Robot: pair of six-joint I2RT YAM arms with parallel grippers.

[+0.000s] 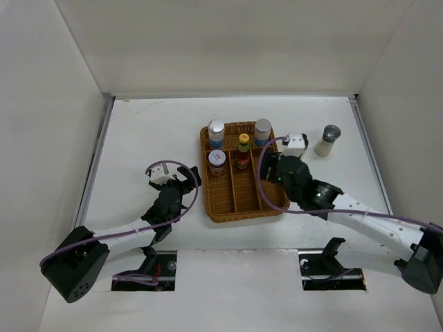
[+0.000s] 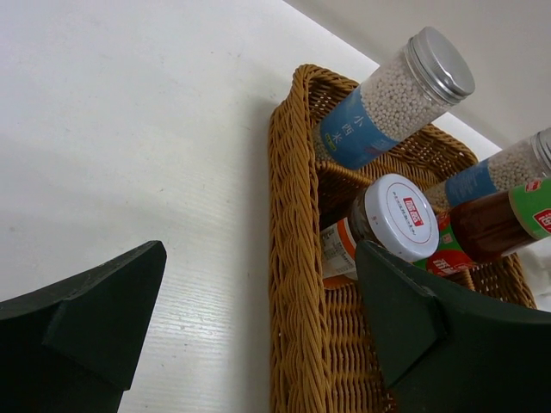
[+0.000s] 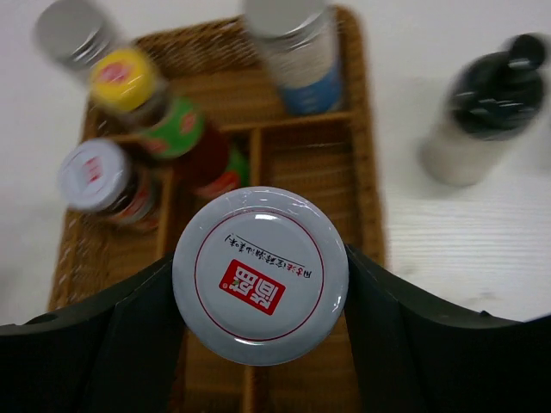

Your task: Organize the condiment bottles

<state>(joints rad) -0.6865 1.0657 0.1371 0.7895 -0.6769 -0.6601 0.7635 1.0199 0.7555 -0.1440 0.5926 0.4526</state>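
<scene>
Now R claw [image 3: 260, 288] grips white-lidded jar [image 3: 260, 274] over wicker tray [image 3: 368, 198]; L claw [image 2: 258, 301] open, empty, just beside tray rim.

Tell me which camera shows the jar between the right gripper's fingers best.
The right wrist view: the jar fills the middle, its white red-printed lid facing the camera, clamped in the right gripper above the basket. The top view hides it under the right wrist. The left wrist view does not show it.

the right end effector [image 3: 261, 288] grips a white-lidded jar [image 3: 261, 274] over the wicker tray [image 3: 297, 176]; a black-capped bottle [image 3: 482, 112] stands on the table [image 3: 448, 249] beside the tray.
</scene>
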